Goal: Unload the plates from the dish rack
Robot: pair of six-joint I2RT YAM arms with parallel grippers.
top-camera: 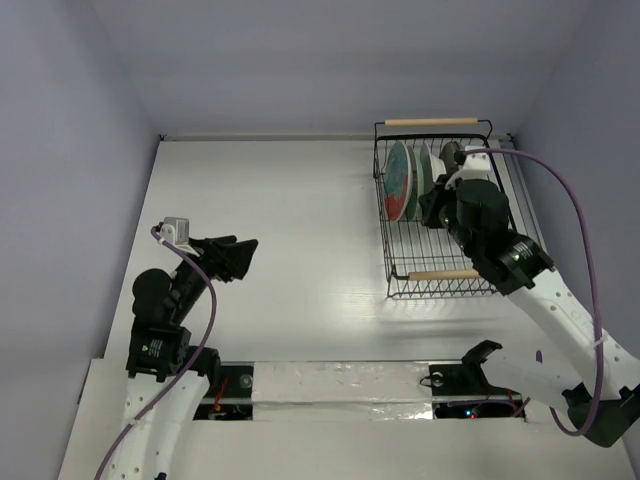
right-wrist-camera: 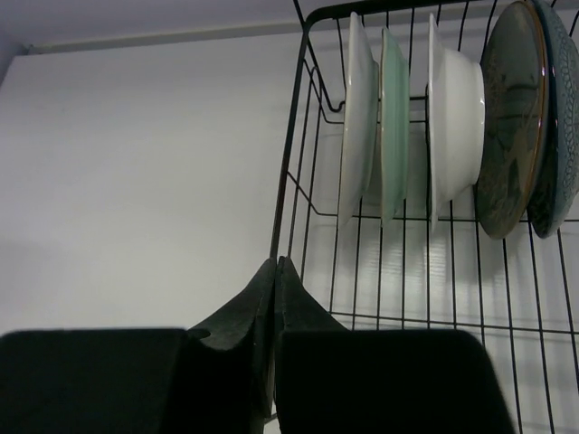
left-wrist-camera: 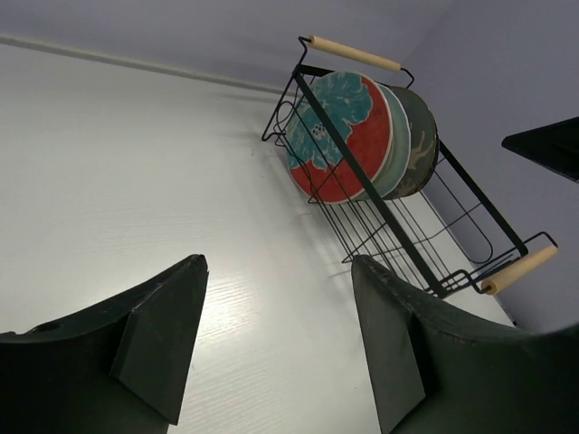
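The dish rack (top-camera: 386, 240), black wire with wooden handles, stands at the back right of the table. Several plates stand on edge at its far end. The red and teal plate (top-camera: 399, 180) (left-wrist-camera: 339, 136) is the leftmost, and a dark grey plate (right-wrist-camera: 511, 117) and a blue-patterned plate (right-wrist-camera: 561, 117) stand further right. My right gripper (top-camera: 432, 205) (right-wrist-camera: 276, 264) hovers over the rack, shut, its tips lined up with the rack's rim wire (right-wrist-camera: 291, 154). I cannot tell whether they touch it. My left gripper (top-camera: 240, 258) (left-wrist-camera: 279, 271) is open and empty over bare table, well left of the rack.
Grey walls close the table at the back and on both sides, and the rack (left-wrist-camera: 362, 176) sits near the right wall. A purple cable (top-camera: 580, 215) loops off the right arm. The arm bases stand at the near edge.
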